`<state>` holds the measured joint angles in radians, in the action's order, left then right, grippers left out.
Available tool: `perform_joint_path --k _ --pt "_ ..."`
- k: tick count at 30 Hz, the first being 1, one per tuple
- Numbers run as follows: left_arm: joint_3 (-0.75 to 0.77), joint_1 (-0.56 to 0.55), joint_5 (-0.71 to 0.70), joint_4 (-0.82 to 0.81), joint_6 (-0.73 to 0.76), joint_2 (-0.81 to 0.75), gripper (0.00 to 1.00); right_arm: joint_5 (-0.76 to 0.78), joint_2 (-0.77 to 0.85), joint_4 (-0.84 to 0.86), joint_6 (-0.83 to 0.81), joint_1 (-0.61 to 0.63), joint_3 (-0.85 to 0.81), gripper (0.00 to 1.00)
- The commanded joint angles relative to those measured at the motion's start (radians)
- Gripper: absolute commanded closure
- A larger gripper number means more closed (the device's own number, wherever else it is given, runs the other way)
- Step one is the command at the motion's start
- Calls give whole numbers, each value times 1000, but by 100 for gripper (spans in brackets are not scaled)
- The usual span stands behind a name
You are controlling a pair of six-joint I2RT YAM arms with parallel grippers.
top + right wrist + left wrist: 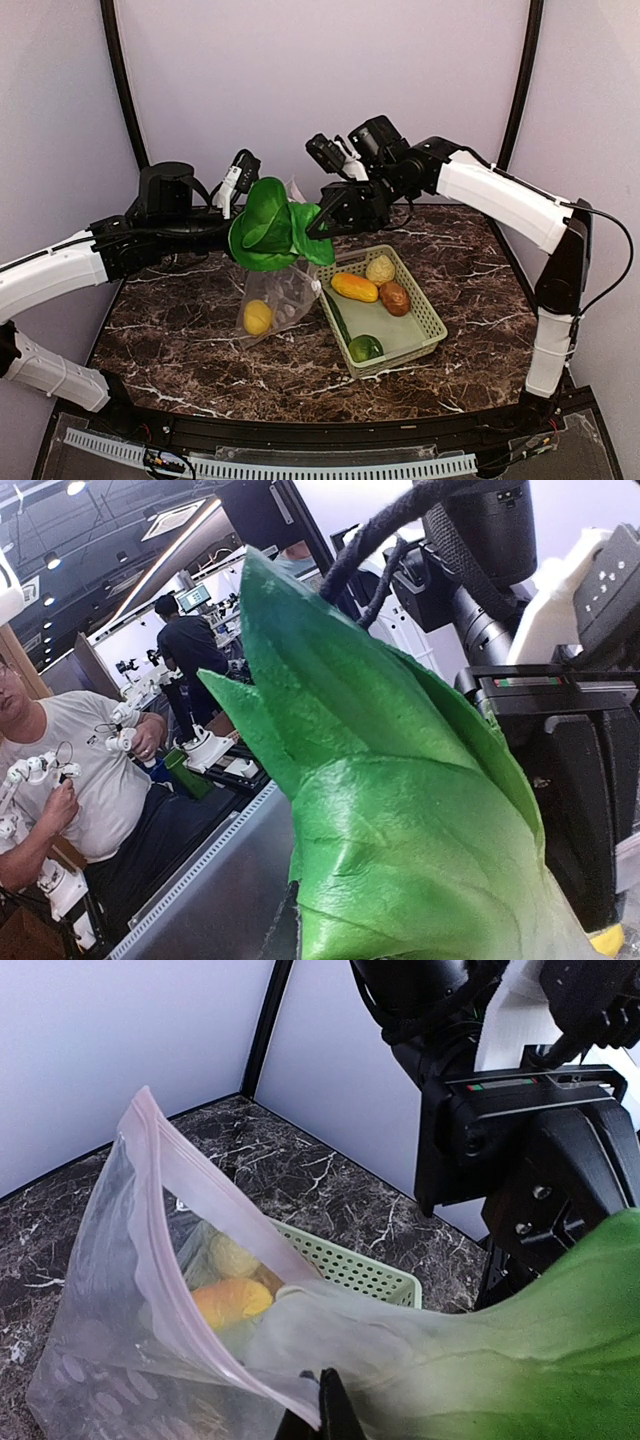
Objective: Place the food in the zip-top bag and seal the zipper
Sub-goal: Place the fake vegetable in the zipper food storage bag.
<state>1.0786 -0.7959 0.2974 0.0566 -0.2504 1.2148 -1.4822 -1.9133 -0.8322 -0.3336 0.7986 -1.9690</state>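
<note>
Your right gripper [320, 222] is clamped on the bok choy [268, 228], pale stalk end aimed at the zip-top bag [278, 298] mouth. Your left gripper [230, 200] pinches the zipper [200, 1230] edge, holding that mouth up and open for it. Lemon [258, 317] already inside; the rest sits in the green basket [428, 322].

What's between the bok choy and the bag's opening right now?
Nothing visible. The left gripper holds the zip-top bag open, and the bok choy in the right gripper hangs at its mouth; only a lemon lies at the bottom.

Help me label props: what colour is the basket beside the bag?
The basket is pale green, with gridded holes; best seen in the top external view.
</note>
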Motion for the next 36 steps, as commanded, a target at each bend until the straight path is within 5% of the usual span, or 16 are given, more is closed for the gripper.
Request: perform_joint_path --k 1,12,20,27,36 --pt "1 -3 -29 38 63 -29 99 -251 32 50 30 36 -16 100" --pt "-60 -2 -20 97 196 -178 99 -284 -23 136 68 45 -21 99" --pt "-77 -2 -27 123 187 -217 99 -166 -76 195 161 -1 -1 83" --pt "-107 -2 -28 98 191 -221 99 -7 62 881 719 -64 324 60" --pt "-136 -2 -45 73 186 -222 99 286 62 658 602 -79 258 66"
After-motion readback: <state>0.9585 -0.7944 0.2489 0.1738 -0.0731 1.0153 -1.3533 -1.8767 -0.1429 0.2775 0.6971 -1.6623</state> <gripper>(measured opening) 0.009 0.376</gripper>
